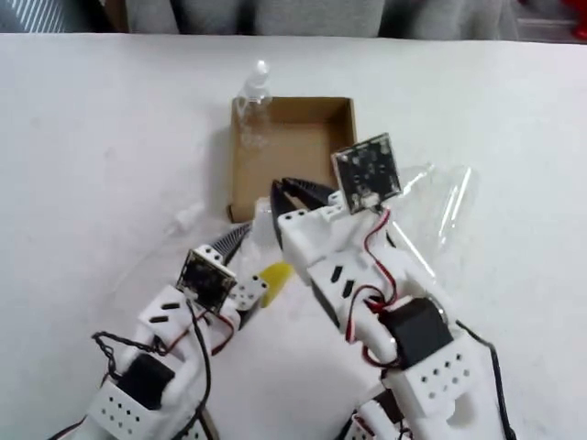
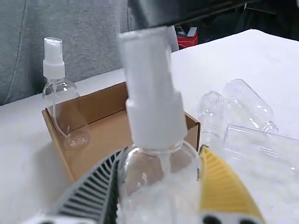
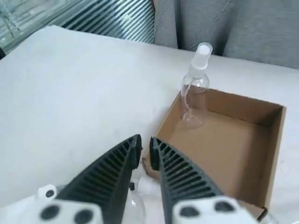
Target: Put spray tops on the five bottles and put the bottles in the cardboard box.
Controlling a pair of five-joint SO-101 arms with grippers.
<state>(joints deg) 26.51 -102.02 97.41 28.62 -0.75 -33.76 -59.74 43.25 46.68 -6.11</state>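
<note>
From above, the left gripper [image 1: 261,249] sits by the near left corner of the cardboard box [image 1: 293,104] with the right gripper [image 1: 286,198] just beside it. A capped bottle [image 1: 252,96] stands in the box's far left corner, and bare bottles [image 1: 445,197] lie to the box's right. In the left wrist view, grey and yellow fingers clamp an upright held bottle [image 2: 159,186] wearing a white spray top [image 2: 149,93]. In the right wrist view, black fingers [image 3: 117,172] are drawn to a thin slit, gripping nothing, over that top.
</note>
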